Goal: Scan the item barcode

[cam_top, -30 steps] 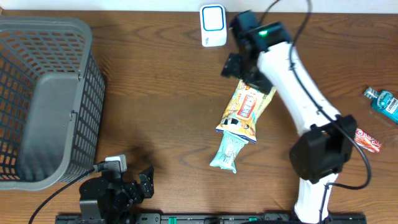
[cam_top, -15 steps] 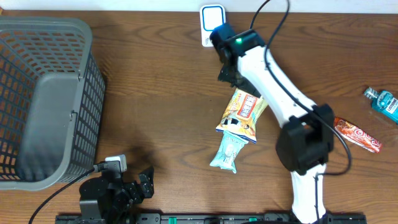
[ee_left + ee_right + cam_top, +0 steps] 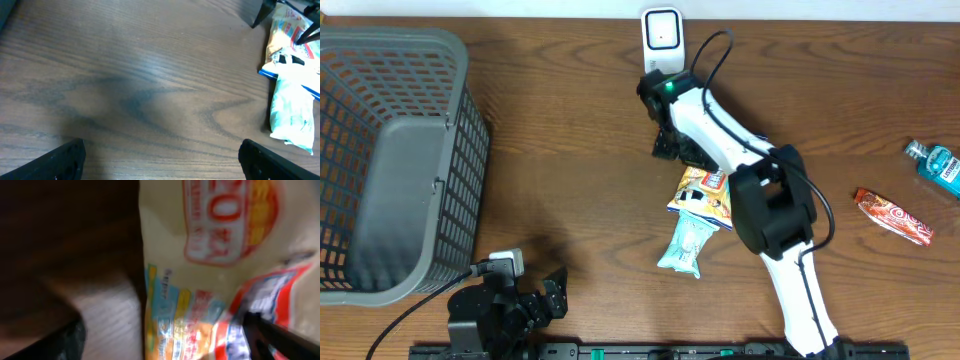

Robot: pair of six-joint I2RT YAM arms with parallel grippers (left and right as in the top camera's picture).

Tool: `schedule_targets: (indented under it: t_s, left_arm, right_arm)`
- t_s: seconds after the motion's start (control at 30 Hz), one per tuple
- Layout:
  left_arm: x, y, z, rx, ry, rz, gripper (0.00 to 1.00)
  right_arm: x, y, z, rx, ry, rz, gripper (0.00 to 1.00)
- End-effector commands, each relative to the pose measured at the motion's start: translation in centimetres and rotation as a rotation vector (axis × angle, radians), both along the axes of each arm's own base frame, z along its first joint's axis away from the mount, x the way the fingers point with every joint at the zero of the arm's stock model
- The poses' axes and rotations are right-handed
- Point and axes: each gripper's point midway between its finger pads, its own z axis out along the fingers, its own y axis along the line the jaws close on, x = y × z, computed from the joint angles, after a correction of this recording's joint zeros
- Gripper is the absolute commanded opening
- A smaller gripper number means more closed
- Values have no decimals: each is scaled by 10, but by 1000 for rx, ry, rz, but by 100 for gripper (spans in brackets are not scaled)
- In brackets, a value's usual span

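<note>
Right gripper (image 3: 680,150), which I have swung leftward from 1 o'clock, hangs wide open and empty over the far end of the yellow printed plastic snack packet (image 3: 705,190), lying flat at 6 o'clock of the white box-shaped scanner (image 3: 662,28); I judge pickup imminent, scanning unbegun.

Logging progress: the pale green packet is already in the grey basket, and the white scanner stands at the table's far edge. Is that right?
Not quite. The overhead view shows the pale green packet lying on the table, at the near end of the yellow snack bag, not in the grey basket. The white scanner does stand at the far edge.
</note>
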Motion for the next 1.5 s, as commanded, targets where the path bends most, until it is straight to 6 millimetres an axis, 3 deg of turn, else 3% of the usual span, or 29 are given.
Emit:
schedule_targets:
  t_s: [0.0,0.13,0.27,0.33,0.5,0.6,0.83,0.93,1.0,1.1,1.23,1.47]
  left_arm:
    - [-2,-2,-3,-15,14,-3,98]
    - [-2,-2,-3,-15,14,-3,98]
    - [-2,-2,-3,-15,14,-3,98]
    - [-2,-2,-3,-15,14,-3,98]
    - [-2,-2,-3,-15,14,-3,98]
    - [-2,-2,-3,-15,14,-3,98]
    - [-2,-2,-3,-15,14,-2,98]
    - [-2,-2,-3,-15,14,-3,98]
    - [-2,-2,-3,-15,14,-3,98]
    - [-2,-2,-3,-15,14,-3,98]
    - [-2,-2,-3,-15,14,-3,98]
    - [-2,-2,-3,-15,14,-3,98]
  right_arm:
    - [-44,-8,-51,-45,254,20,85]
    - [-79,-26,-70,-148,430,23,73]
    - [-107,-39,-77,-213,580,8,28]
    - [-114,-36,-82,-181,630,26,1]
    - [-111,10,-94,171,677,205,1]
    - [-95,22,-79,268,633,263,1]
    - [-50,52,-7,450,391,467,1]
    - [-38,72,30,558,276,549,1]
    - [-34,75,52,575,219,567,1]
    - [-35,85,81,653,166,607,1]
    - [-45,106,122,880,120,729,1]
    - [-68,116,181,1311,57,956,1]
